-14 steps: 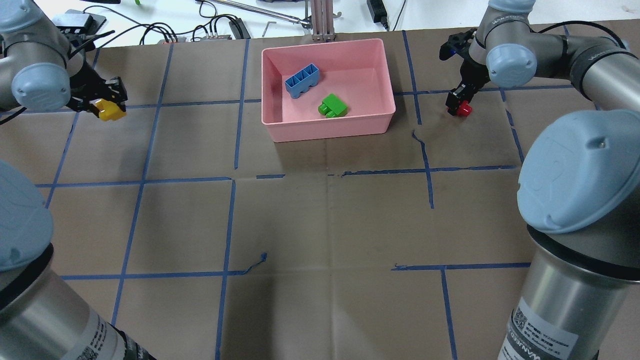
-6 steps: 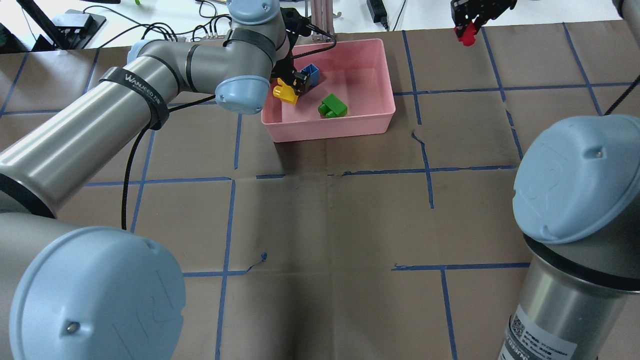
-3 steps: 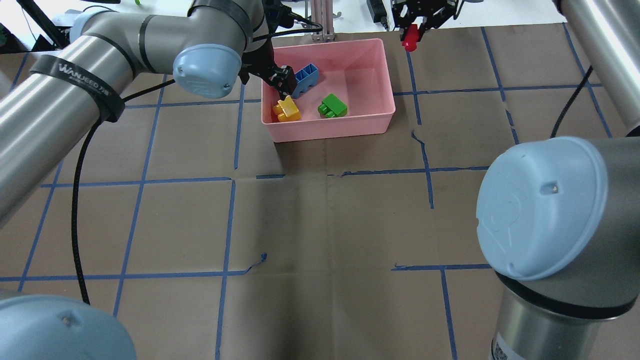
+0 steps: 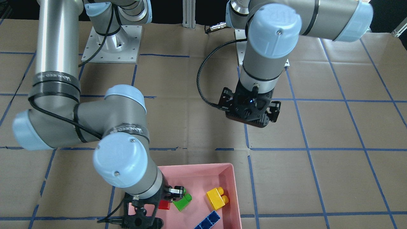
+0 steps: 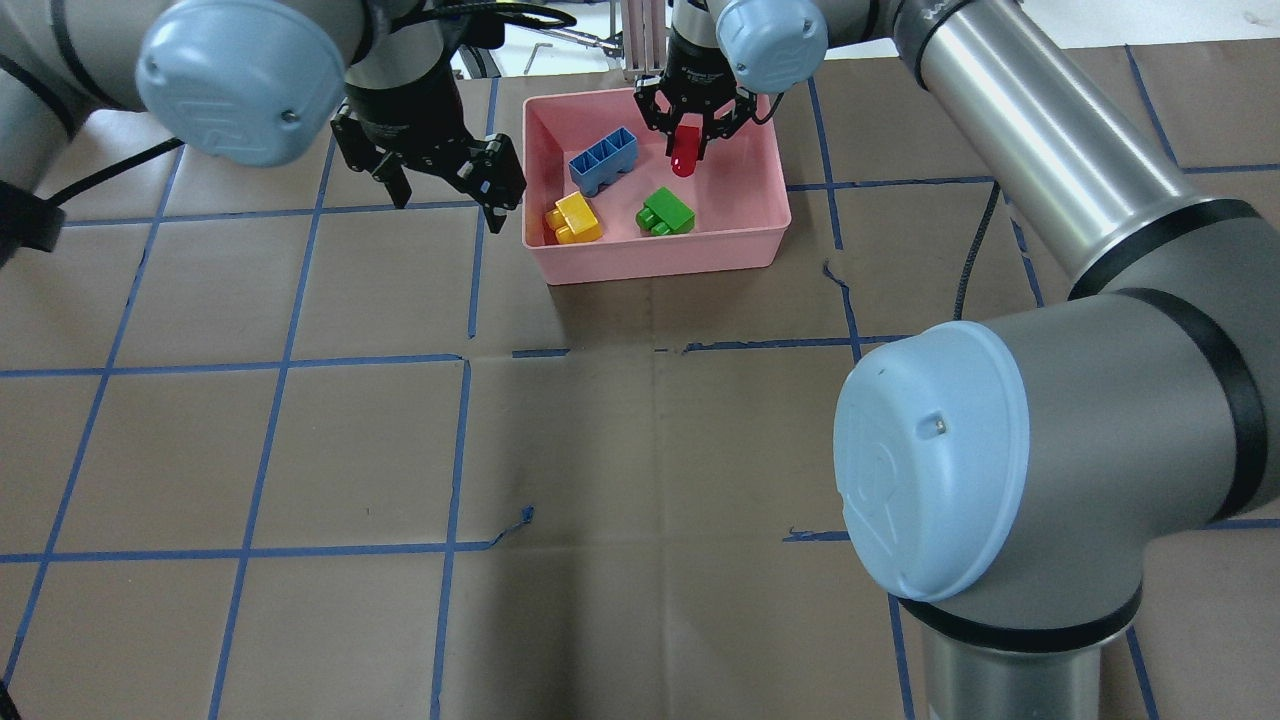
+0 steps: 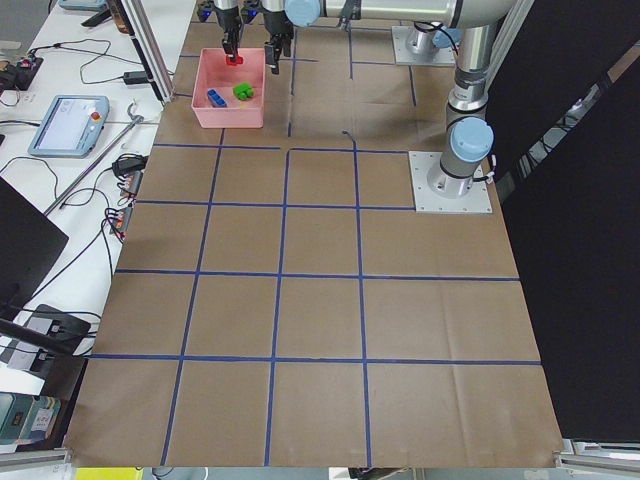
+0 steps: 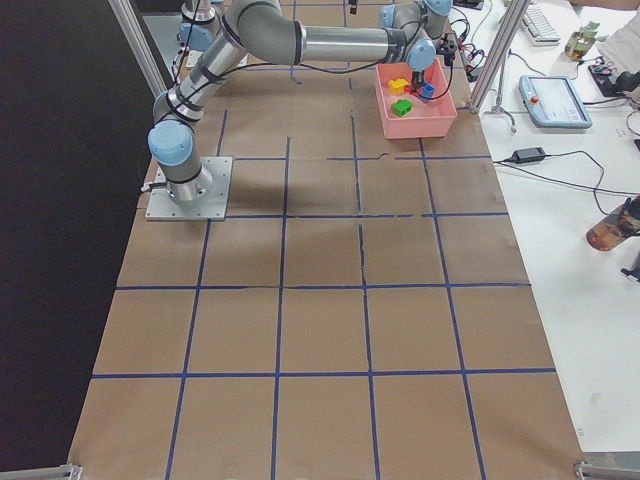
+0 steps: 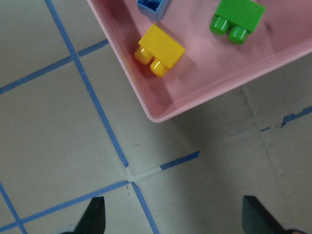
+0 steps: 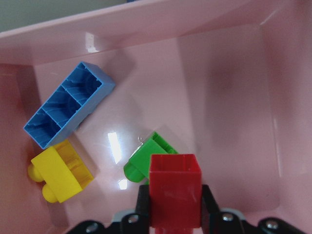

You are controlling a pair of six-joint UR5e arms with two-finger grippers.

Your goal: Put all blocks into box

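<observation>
Right gripper (image 5: 686, 140) clamping red block (image 5: 684, 158) over box (image 5: 660, 262) | left gripper (image 5: 448, 200) spread wide, near box | blue block (image 5: 604, 160), yellow block (image 5: 572, 218), green block (image 5: 665, 212) in box

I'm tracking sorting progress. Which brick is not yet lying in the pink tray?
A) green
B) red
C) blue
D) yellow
B: the red brick is clamped in the right tool above the pink tray, while the yellow brick, green brick and blue brick lie on its floor.
</observation>
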